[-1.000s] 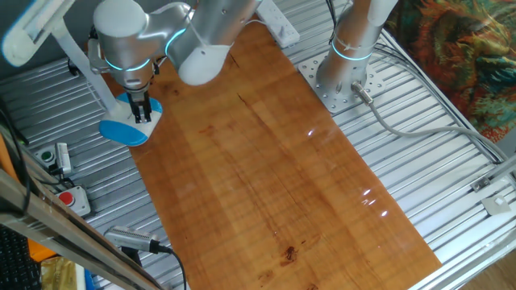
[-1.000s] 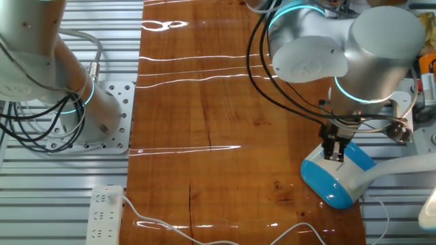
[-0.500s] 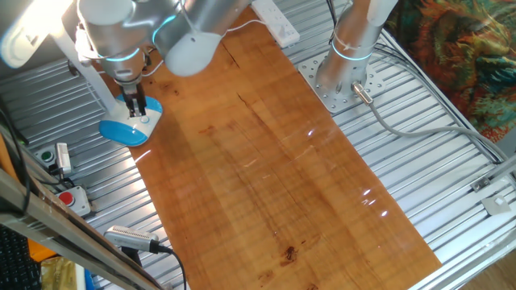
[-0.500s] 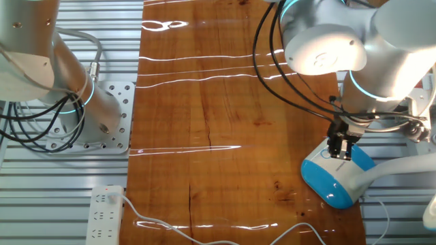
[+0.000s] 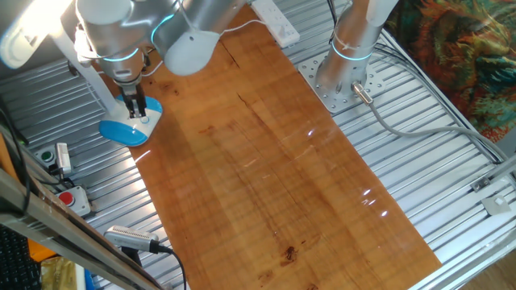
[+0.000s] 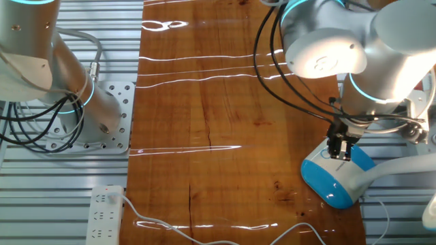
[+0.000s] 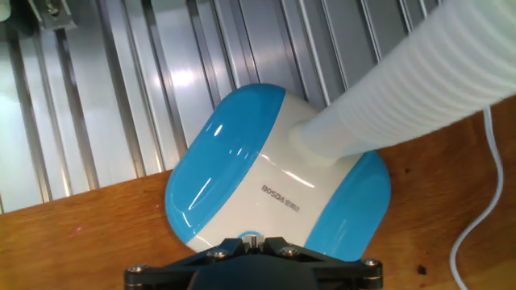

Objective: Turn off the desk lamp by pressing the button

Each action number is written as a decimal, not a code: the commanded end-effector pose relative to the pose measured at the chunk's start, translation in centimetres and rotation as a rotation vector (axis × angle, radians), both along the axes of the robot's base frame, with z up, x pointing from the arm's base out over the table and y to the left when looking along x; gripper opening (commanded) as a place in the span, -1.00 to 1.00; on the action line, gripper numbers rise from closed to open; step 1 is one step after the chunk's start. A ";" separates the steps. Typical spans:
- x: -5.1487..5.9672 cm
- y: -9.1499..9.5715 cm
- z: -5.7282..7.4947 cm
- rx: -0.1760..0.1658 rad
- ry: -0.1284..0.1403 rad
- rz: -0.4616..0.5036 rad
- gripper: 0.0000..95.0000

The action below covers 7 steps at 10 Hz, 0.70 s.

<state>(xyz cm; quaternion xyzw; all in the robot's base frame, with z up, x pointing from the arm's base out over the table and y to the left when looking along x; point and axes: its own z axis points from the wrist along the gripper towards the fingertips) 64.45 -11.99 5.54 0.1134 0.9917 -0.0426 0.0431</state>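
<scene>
The white desk lamp (image 6: 338,178), with its rounded light-blue-and-white flat base and slanted ribbed white arm, stands at the edge of the brown wooden counter (image 5: 266,153), its base partly over the ribbed metal frame beside it. Its long flat head (image 5: 32,28) shows bright at the top corner of one fixed view. The black 2-finger end effector (image 6: 340,148) points straight down over the white middle band of the base, fingertips at or just above the surface; contact cannot be told. Its fingers are together. In the hand view the base (image 7: 274,173) fills the middle, printed "BOSDA". A white power strip (image 6: 102,216) lies well apart on the metal frame.
</scene>
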 end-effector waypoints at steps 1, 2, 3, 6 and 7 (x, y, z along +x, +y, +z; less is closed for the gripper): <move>-0.1 0.0 -0.5 -0.002 -0.007 -0.001 -1.00; -0.1 0.1 -0.8 -0.002 -0.010 0.001 -1.00; -0.1 0.1 -1.0 -0.001 -0.012 0.002 -1.00; -0.2 0.2 -1.5 0.001 -0.015 0.008 -1.00; -0.2 0.2 -1.5 0.000 -0.015 0.010 -1.00</move>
